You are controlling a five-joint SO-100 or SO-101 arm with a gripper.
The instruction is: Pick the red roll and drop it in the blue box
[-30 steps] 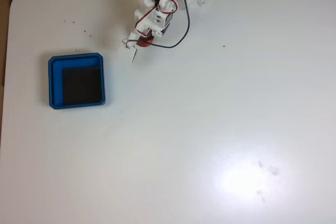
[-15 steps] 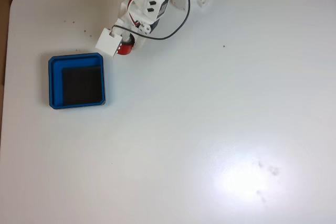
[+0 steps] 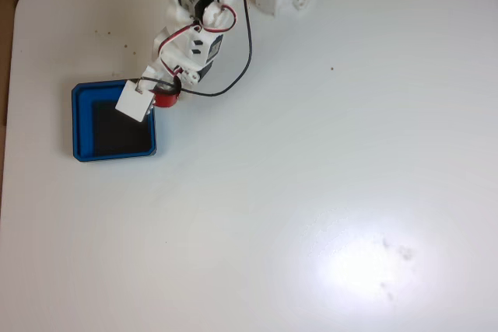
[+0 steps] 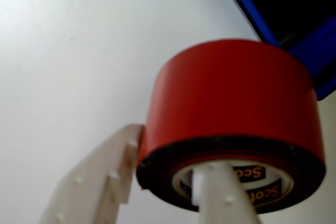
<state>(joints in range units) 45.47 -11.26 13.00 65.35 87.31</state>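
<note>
While my end effector (image 4: pixel 173 192) grips the red roll (image 3: pixel 165 98) with one finger through its core, just at the blue box (image 3: pixel 82 118) rim, I should carry further over the black floor before releasing.

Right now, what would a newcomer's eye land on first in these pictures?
The red roll looms large in the wrist view, gripped with one white finger through its core and the other outside. In the fixed view, the bright blue box stands out on the white table, the gripper at its upper right corner.
</note>
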